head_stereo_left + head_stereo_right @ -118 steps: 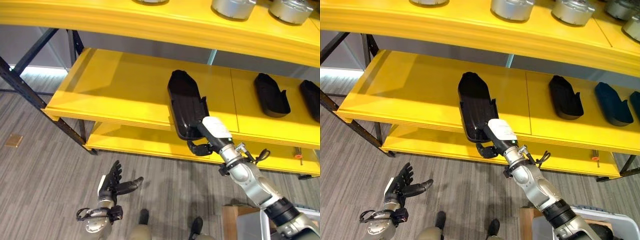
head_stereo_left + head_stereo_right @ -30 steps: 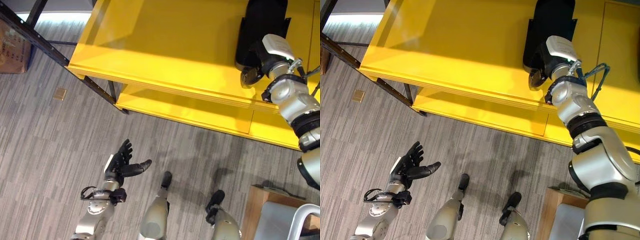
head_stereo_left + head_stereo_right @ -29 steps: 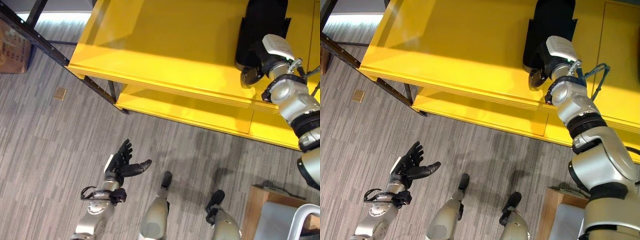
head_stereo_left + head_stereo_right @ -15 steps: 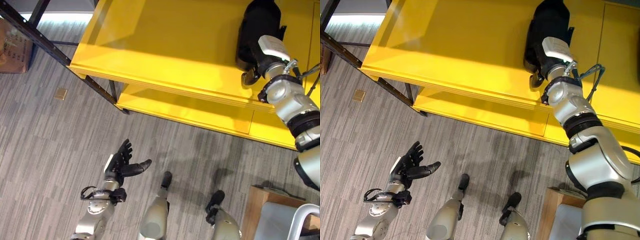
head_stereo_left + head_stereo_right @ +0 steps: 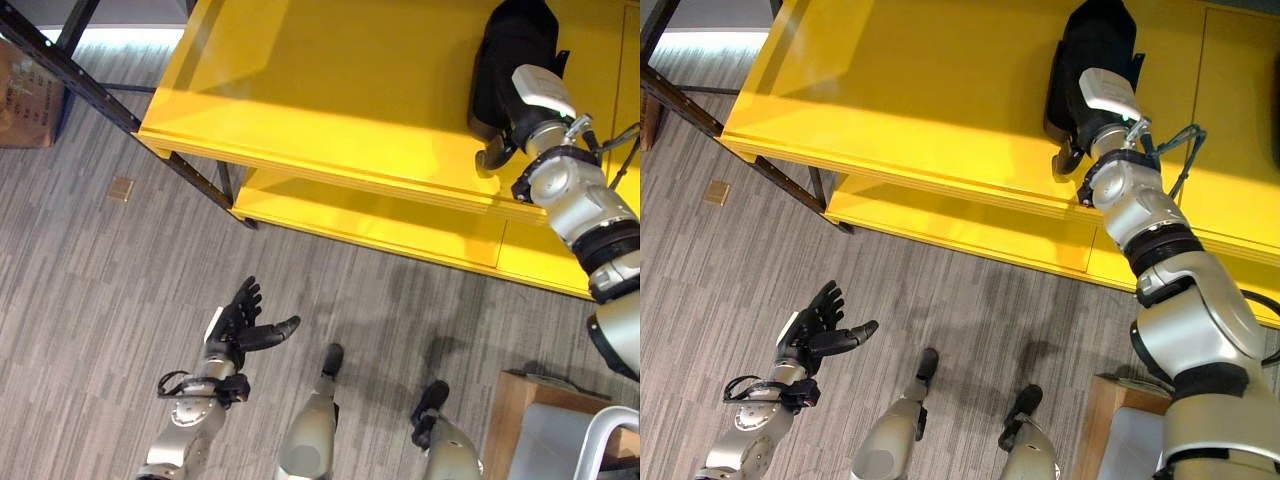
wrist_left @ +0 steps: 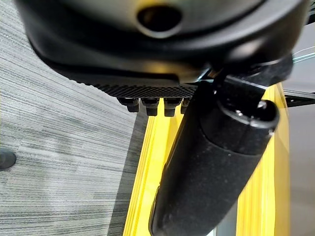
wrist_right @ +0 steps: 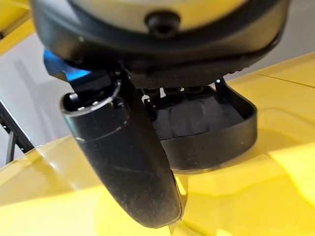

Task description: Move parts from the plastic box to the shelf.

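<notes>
Task status: one long black moulded plastic part point(image 5: 508, 55) lies on the yellow shelf board point(image 5: 330, 90), upper right of the left eye view, its near end close to the shelf's front edge. Judged placed or nearly so. The robot's right hand point(image 5: 1081, 122) is at that near end, white back-of-hand cover on top. In the right wrist view the part point(image 7: 206, 129) sits on the yellow board just past the hand, thumb point(image 7: 123, 162) hanging in front of it. Fingers are spread and have let go of the part.

Left hand point(image 5: 232, 329) lower left of the left eye view, low over the grey striped floor point(image 5: 90, 280), fingers spread straight, thumb out, holds nothing. Idle.

Left to do, as a judgement: pull the right hand back from the shelf, fetch the next part. A pale plastic box corner point(image 5: 570, 450) shows at lower right; contents not visible, so the number of remaining parts is unknown.

Count:
- black parts on shelf in view: 2, one only at the right edge
- yellow shelf boards: 2 (upper w/ part, lower one beneath)
- boxes: 1, partly seen
- brown cardboard carton point(image 5: 28, 95), far left edge: 1
- small tan tile on floor point(image 5: 122, 187): 1
</notes>
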You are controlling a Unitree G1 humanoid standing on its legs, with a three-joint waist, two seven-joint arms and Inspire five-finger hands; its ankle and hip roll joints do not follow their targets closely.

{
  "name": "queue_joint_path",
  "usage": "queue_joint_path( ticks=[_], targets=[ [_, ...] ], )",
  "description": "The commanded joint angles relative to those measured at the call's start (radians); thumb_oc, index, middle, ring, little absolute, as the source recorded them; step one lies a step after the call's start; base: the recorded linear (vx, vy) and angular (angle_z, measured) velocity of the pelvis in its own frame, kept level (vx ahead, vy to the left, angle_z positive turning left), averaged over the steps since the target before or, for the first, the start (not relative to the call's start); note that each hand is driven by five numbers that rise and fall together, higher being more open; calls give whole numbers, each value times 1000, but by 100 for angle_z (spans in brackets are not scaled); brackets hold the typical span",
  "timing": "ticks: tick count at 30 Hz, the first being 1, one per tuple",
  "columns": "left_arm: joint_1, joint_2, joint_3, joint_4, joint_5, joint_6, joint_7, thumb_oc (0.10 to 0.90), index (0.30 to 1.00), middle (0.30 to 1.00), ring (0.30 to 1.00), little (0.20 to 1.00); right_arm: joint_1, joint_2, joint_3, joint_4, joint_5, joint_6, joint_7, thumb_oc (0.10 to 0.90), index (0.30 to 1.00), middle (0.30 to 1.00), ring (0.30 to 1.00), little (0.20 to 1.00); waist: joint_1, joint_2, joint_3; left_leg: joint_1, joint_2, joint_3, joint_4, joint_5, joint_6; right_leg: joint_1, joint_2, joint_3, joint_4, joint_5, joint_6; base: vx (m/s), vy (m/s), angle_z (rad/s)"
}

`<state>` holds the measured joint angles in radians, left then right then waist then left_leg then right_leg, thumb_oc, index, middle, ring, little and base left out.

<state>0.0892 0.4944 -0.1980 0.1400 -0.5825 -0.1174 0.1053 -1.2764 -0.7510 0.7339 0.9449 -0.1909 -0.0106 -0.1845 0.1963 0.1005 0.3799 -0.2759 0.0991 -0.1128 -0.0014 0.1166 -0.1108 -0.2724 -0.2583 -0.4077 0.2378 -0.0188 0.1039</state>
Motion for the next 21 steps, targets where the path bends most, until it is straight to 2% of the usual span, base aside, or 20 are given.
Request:
queue_joint_path(
  ticks=[1, 15, 17, 21],
  targets=[
    [-9, 80, -9, -116, 2, -96, 12, 900, 1000, 1000, 1000, 1000, -186, -37, 19, -66, 40, -28, -88, 900, 1000, 1000, 1000, 1000, 23, -41, -23, 93, 79, 19, -56, -5, -3, -30, -63, 77, 66, 38, 52, 0, 0, 0],
    [2, 85, 5, -102, 10, -83, 2, 900, 1000, 1000, 1000, 1000, -183, -104, -41, -223, 40, -30, -137, 900, 1000, 1000, 1000, 1000, -3, -49, -67, 128, 77, 35, -61, -11, -6, 22, -62, 77, 7, 65, 58, -4, 4, -2],
    [5, 74, 12, -96, 13, -75, 7, 900, 1000, 1000, 1000, 1000, -139, -119, -92, -305, 34, -27, -159, 900, 1000, 1000, 1000, 1000, -18, -53, -79, 140, 77, 41, -62, -15, -5, 40, -61, 83, -15, 72, 59, 7, 22, 0],
    [13, 42, 30, -97, 28, -58, 19, 900, 1000, 1000, 1000, 1000, 84, -104, -281, -528, 40, -32, -199, 900, 1000, 1000, 1000, 1000, -54, -61, -99, 170, 75, 57, -68, -27, -3, 85, -58, 89, -71, 92, 67, 14, 37, -6]
  ],
)
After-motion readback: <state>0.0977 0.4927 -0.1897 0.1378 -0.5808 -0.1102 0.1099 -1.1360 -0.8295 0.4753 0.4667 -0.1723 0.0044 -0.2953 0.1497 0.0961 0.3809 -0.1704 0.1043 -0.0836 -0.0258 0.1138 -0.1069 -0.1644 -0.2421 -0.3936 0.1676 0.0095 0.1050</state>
